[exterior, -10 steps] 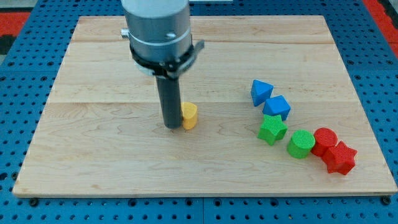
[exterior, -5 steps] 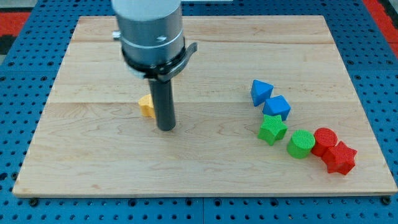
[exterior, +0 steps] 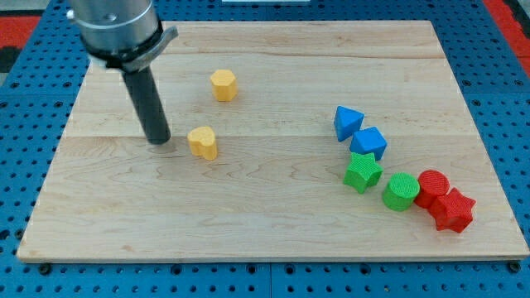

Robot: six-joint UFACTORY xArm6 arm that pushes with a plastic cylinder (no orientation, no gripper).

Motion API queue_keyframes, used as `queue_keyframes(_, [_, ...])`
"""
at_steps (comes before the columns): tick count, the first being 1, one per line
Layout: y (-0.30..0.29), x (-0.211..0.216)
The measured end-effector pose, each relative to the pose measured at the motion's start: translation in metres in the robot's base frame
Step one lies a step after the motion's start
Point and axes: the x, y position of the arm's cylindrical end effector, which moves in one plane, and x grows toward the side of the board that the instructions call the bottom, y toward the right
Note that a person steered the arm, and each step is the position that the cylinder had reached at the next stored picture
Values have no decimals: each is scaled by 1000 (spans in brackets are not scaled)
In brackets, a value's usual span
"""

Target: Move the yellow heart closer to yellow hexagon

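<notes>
The yellow heart (exterior: 202, 142) lies left of the board's middle. The yellow hexagon (exterior: 223, 84) lies above it and a little to the right, a short gap apart. My tip (exterior: 158, 140) rests on the wooden board (exterior: 265, 232), to the left of the yellow heart with a small gap between them. The rod rises up and to the left from the tip.
At the view's right lies a curved row of blocks: a blue triangle (exterior: 347, 122), a blue block (exterior: 368, 142), a green star (exterior: 363, 172), a green cylinder (exterior: 401, 191), a red cylinder (exterior: 431, 186) and a red star (exterior: 452, 210). Blue pegboard surrounds the board.
My tip has moved to the left, from the right of the yellow heart to its left. The heart slid left early on. The yellow hexagon, hidden behind the arm before, now shows.
</notes>
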Motion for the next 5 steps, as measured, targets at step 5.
queue_keyframes(5, [74, 24])
